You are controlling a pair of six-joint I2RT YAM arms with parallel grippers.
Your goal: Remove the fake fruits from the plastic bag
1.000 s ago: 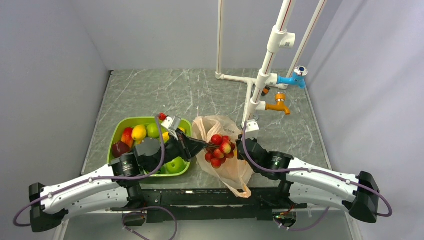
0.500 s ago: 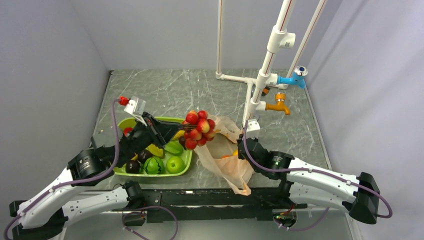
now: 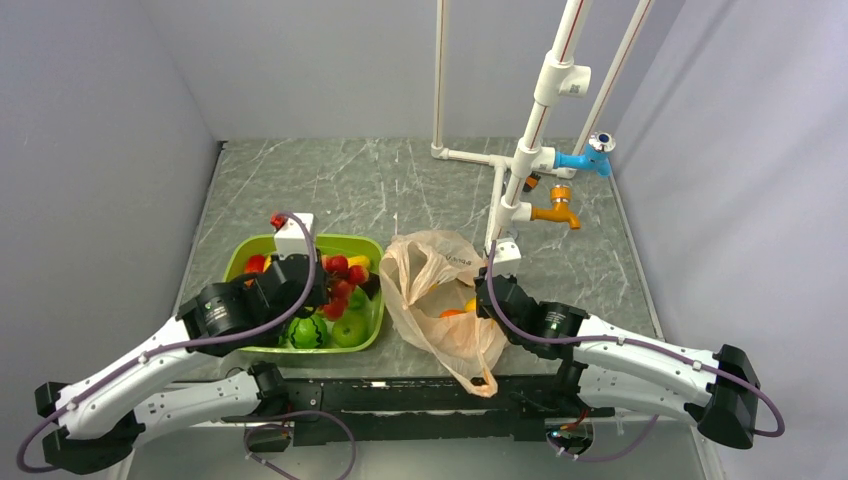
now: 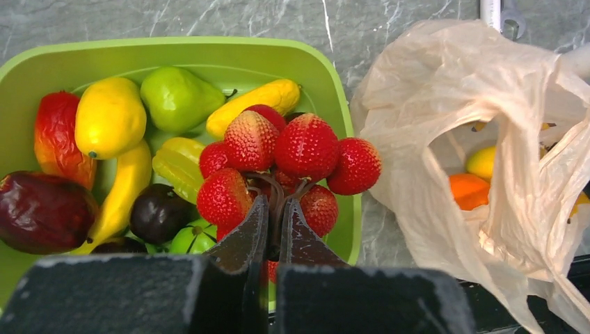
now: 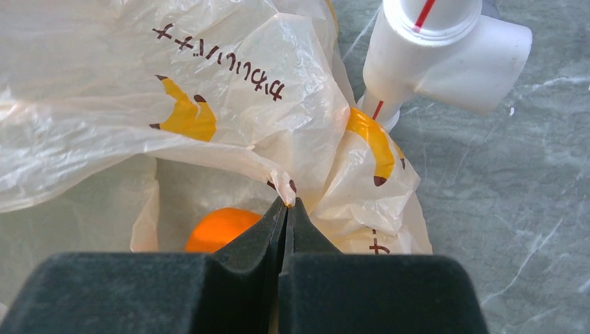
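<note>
My left gripper is shut on the brown stems of a bunch of red fake fruits. It holds the bunch over the right half of the green tub; from above, the bunch hangs inside the tub's outline. To the right lies the peach plastic bag, mouth open. My right gripper is shut on a fold of the bag's rim. Inside the bag lie a round orange and a yellowish fruit; anything deeper is hidden.
The tub holds several other fruits, among them a striped mini watermelon, a green apple, a lemon and a dark plum. A white pipe frame with blue and orange taps stands just behind the bag.
The left arm swung the red bunch left from above the bag and brought it down a little over the tub. The right gripper kept its hold on the bag.
</note>
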